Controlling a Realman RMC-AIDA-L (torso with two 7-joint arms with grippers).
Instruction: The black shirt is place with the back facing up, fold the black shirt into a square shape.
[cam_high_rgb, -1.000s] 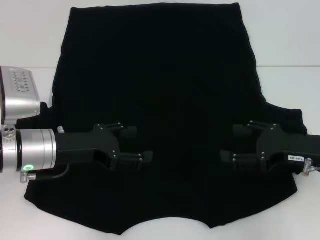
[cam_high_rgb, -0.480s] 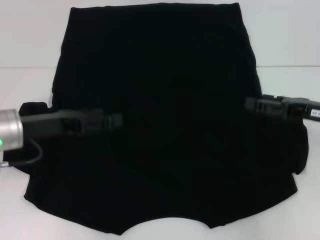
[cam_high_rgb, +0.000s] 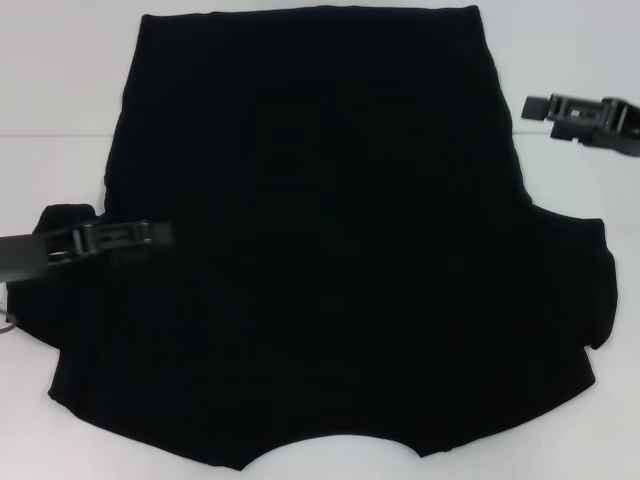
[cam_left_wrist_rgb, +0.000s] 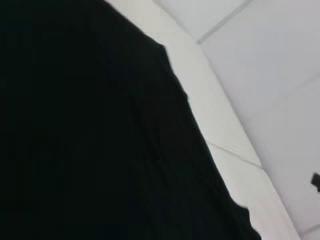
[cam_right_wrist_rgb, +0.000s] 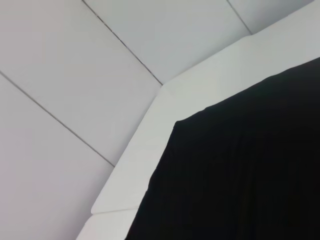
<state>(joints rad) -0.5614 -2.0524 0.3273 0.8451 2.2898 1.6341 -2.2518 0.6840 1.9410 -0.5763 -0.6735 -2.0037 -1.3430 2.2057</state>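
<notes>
The black shirt (cam_high_rgb: 320, 240) is soft matt cloth, lying smooth with hardly a sheen. The worktop (cam_high_rgb: 60, 70) beneath looks white, smooth and faintly glossy. Left gripper (cam_high_rgb: 125, 236) and right gripper (cam_high_rgb: 560, 108) show hard black plastic, dull finish.

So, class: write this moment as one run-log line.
black shirt: spread flat on white table, sleeves sticking out, not yet square | left gripper: over shirt's left edge | right gripper: off shirt, above table | holding: nothing

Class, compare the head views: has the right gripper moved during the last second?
Yes. The right gripper has left the black shirt, moving outward and farther away, past its right edge, over the white table.
</notes>
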